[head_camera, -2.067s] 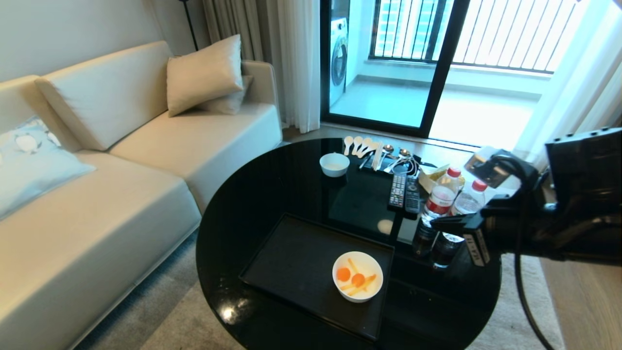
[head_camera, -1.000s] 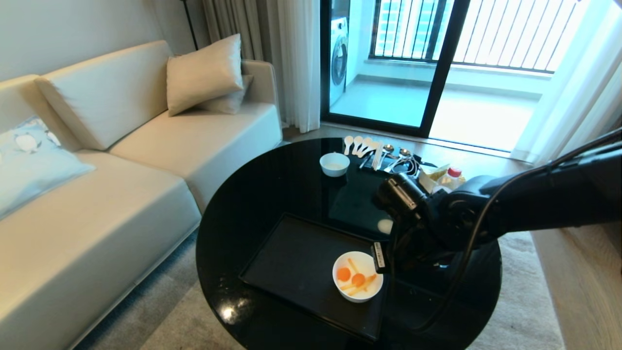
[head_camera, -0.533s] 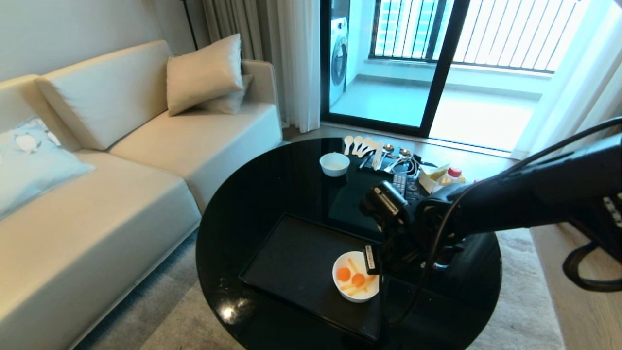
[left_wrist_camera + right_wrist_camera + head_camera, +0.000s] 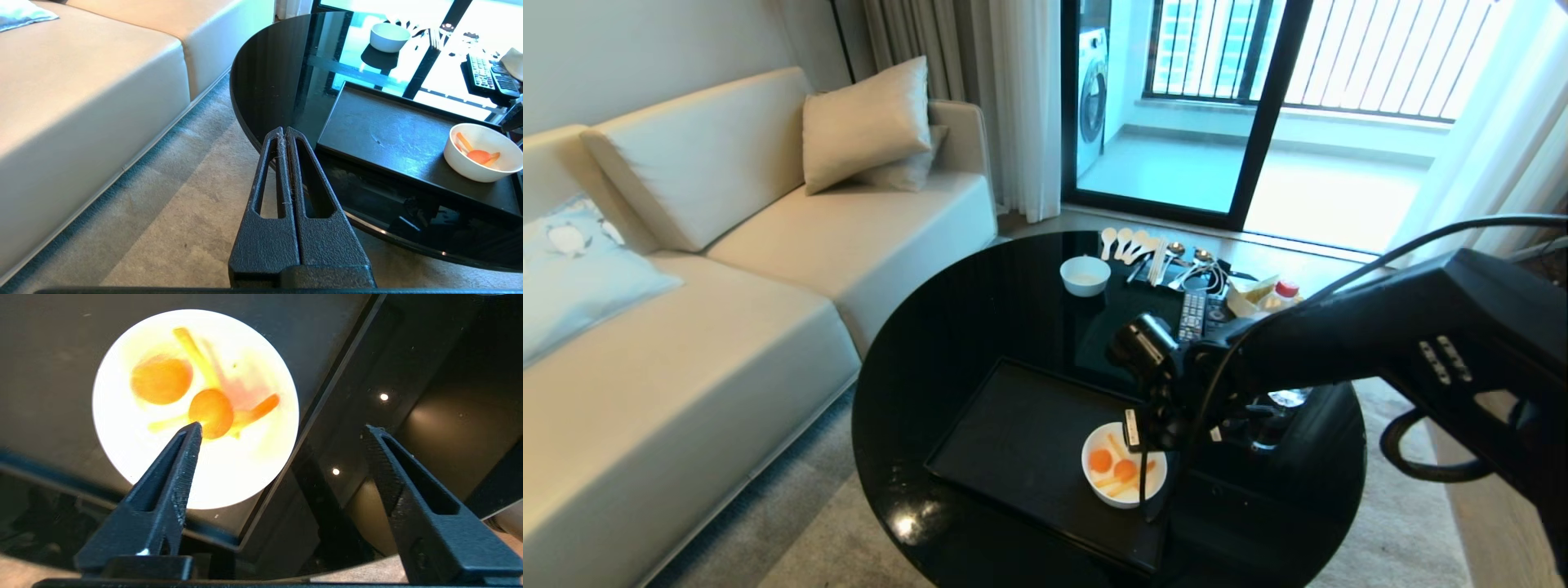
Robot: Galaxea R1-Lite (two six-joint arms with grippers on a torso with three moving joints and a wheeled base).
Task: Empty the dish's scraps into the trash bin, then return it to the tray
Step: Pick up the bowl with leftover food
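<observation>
- No writing I can read anywhere.
- The dish is a glossy white round bowl holding scraps: round orange slices and thin yellow-orange strips.
- It sits on the right end of the flat black tray, atop the round glossy black table.
- My right gripper hangs over the dish's right rim, textured black fingers spread wide, holding nothing.
- My left gripper waits off the table's edge above the carpet, fingers pressed together.

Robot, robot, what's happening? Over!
Right gripper open above dish. Left gripper shut, parked off table. Scraps in dish, on tray. Nothing blocking.
</observation>
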